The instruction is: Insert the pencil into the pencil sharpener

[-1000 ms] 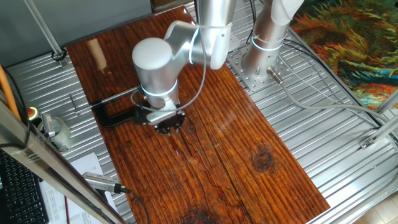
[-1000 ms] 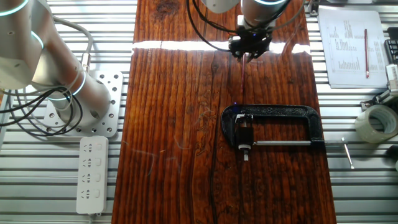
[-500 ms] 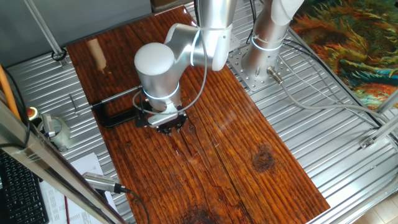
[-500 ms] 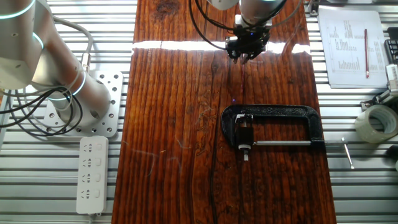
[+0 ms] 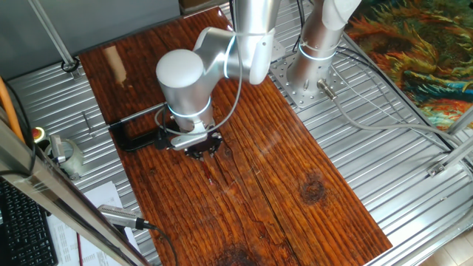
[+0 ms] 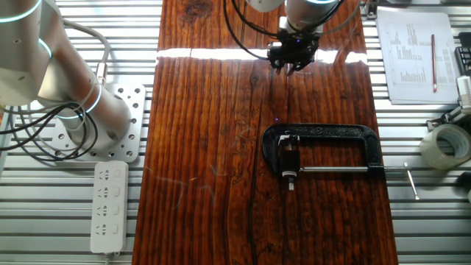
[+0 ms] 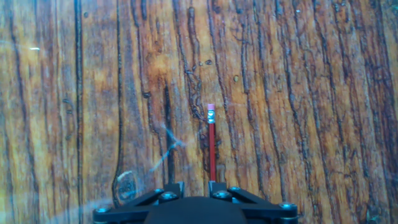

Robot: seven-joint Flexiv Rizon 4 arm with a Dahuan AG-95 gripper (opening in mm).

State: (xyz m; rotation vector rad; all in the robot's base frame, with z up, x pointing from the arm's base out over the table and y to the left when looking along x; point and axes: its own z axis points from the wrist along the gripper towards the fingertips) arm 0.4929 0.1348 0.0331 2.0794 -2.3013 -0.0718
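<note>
In the hand view the pencil [image 7: 211,143] lies as a thin red stick on the wooden board, its pink eraser end pointing away from me. Its near end runs down to the inner edge of my right finger [image 7: 216,185]. My gripper [image 7: 194,186] is only a little open, with a small gap between the fingers. The gripper [image 5: 201,150] hangs low over the board [image 6: 206,147], some way from the black clamp [image 6: 324,134]. The pencil sharpener [image 6: 288,158] is a small dark block held in that clamp. I can only faintly make out the pencil in the fixed views.
The clamp's silver rod [image 6: 338,171] points to the board's edge. A pale reflection shows on the board at the far corner. Off the board are a power strip [image 6: 108,206], a second arm's base [image 6: 110,125], a tape roll [image 6: 445,143] and papers [image 6: 416,55].
My gripper has shifted only slightly over the board. A thin reddish line that showed below it in the other fixed view a second ago is no longer plain.
</note>
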